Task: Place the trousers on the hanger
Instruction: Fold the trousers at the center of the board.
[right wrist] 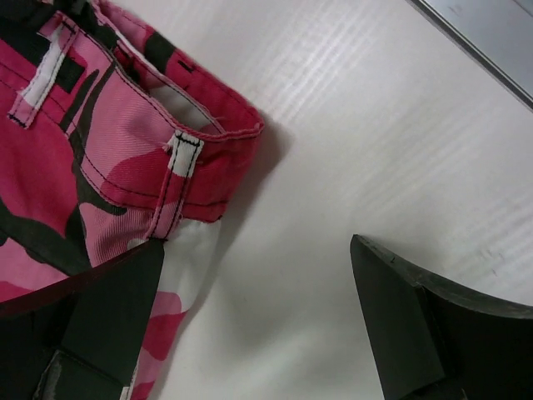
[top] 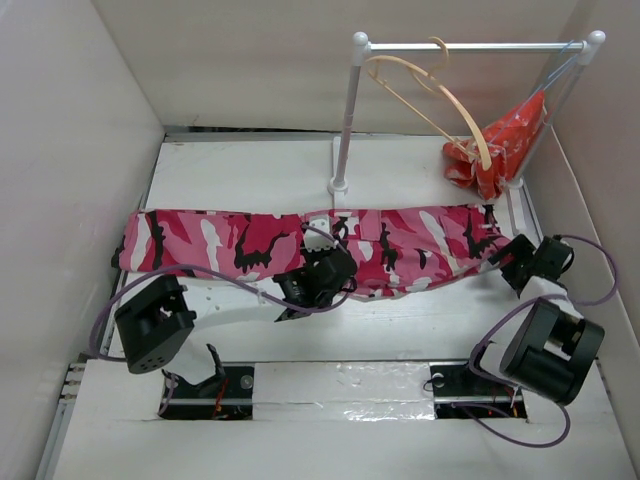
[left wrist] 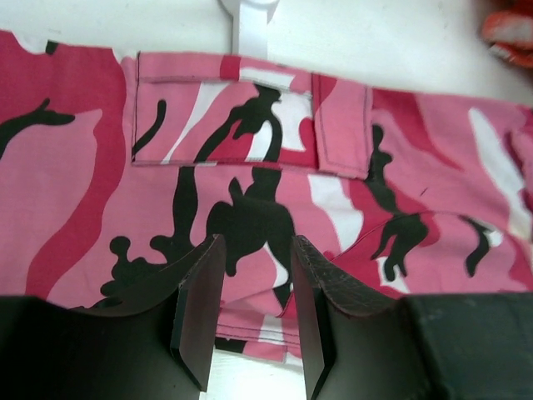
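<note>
The pink camouflage trousers lie flat across the middle of the table, waistband end to the right. The beige hanger hangs tilted on the white rail at the back right. My left gripper sits well above the trousers' near edge. In the left wrist view its jaws stand a little apart, above the trousers. My right gripper is wide open at the waistband end. In the right wrist view one finger is over the trousers and the other over bare table.
The white rail rests on ball-topped posts; the left post stands just behind the trousers, and its base shows in the left wrist view. A red-orange cloth hangs at the right post. White walls enclose the table.
</note>
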Robot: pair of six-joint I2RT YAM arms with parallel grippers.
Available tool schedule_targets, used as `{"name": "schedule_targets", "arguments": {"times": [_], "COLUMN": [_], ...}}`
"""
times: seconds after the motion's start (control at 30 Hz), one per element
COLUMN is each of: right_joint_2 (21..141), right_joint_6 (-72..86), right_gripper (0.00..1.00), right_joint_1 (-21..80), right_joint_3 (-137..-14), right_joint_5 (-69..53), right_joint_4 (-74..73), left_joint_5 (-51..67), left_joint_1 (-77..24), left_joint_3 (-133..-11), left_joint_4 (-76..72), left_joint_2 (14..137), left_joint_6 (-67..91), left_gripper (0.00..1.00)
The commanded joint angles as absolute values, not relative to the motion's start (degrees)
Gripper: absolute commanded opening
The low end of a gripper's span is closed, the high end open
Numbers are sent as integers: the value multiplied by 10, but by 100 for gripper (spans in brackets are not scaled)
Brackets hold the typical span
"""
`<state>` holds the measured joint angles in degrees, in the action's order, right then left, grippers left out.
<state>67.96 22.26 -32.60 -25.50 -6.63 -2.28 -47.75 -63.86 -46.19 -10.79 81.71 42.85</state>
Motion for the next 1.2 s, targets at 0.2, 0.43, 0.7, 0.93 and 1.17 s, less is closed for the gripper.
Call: {"name": "schedule_targets", "arguments": {"times": [0.2,0.43,0.7,0.93,1.17], "right_joint_2": [799,732,669,758,770], "right_joint_6": [225,241,230,245,242], "right_gripper": [67,52,91,84,91], "right_joint_1": [-339,-339,-351,-364,-370], "right_joint_3": [-330,-266,-229,-229,-211], "right_joint_5": [-165,-141,-134,-265,-312], "right_joint_4": [71,115,115,235,307], "left_joint_5": [-484,-463,-454,-457,-454], "left_joint_1": [-641,-628,-628,-628,-628], "left_joint_3": [-423,-415,-417,-416,-412], "left_joint_4": [-162,-172,-178,-178,-184], "left_joint_2": [827,846,854,841,839], "left_joint_6": [428,427,430,423,419], "left_gripper": [26,25,25,25,25]}}
